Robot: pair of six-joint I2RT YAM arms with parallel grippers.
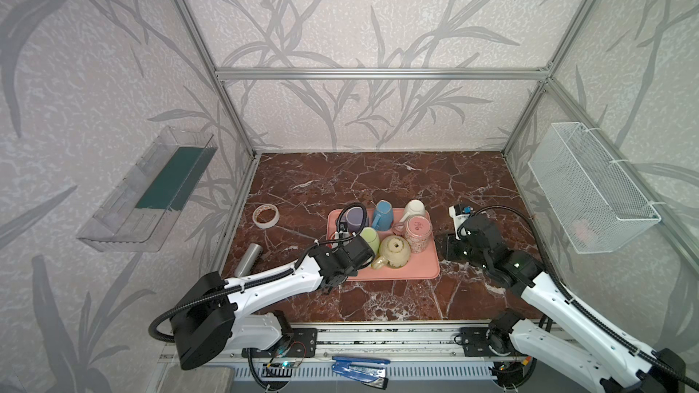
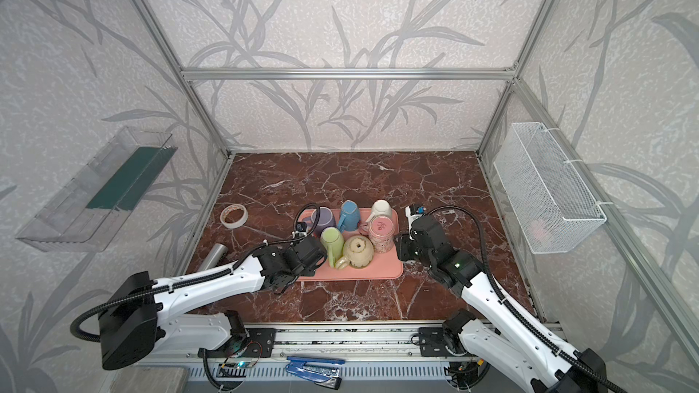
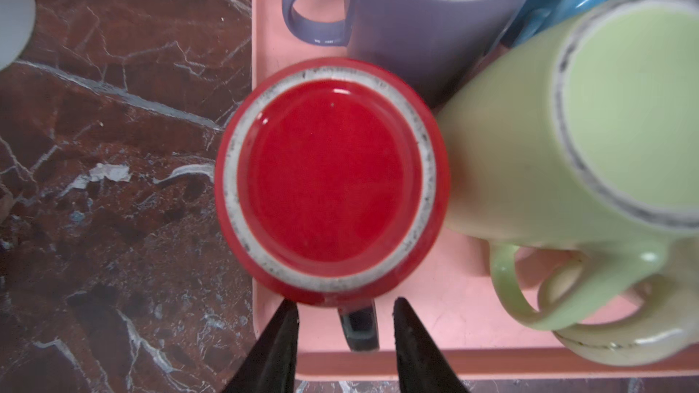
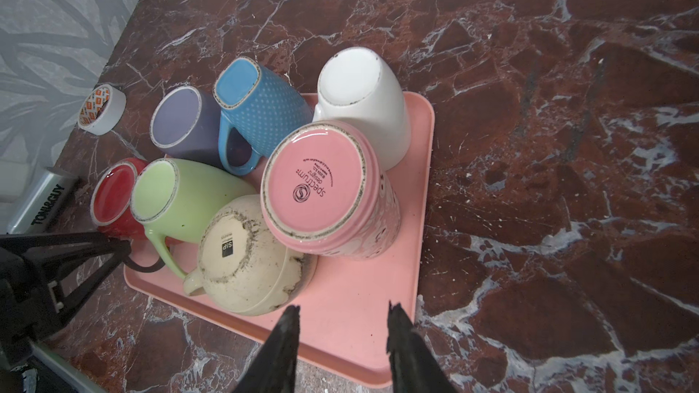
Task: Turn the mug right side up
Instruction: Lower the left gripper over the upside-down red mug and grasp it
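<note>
A red mug (image 3: 333,179) stands upside down at the left edge of the pink tray (image 3: 454,296). Its dark handle (image 3: 359,328) points toward my left gripper (image 3: 344,308). That gripper is open, one finger on each side of the handle, with a gap on both sides. In the right wrist view the red mug (image 4: 113,198) shows behind the green one, with the left gripper (image 4: 121,243) at its handle. In both top views the left wrist hides the red mug. My right gripper (image 4: 342,310) is open and empty over the tray's near right corner (image 4: 359,334).
Several more mugs stand upside down on the tray (image 1: 416,270): purple (image 1: 353,219), blue (image 1: 382,213), white (image 1: 414,207), pink (image 1: 418,234), green (image 1: 370,240) and cream (image 1: 395,251). A tape roll (image 1: 266,215) and a metal can (image 1: 247,258) lie to the left.
</note>
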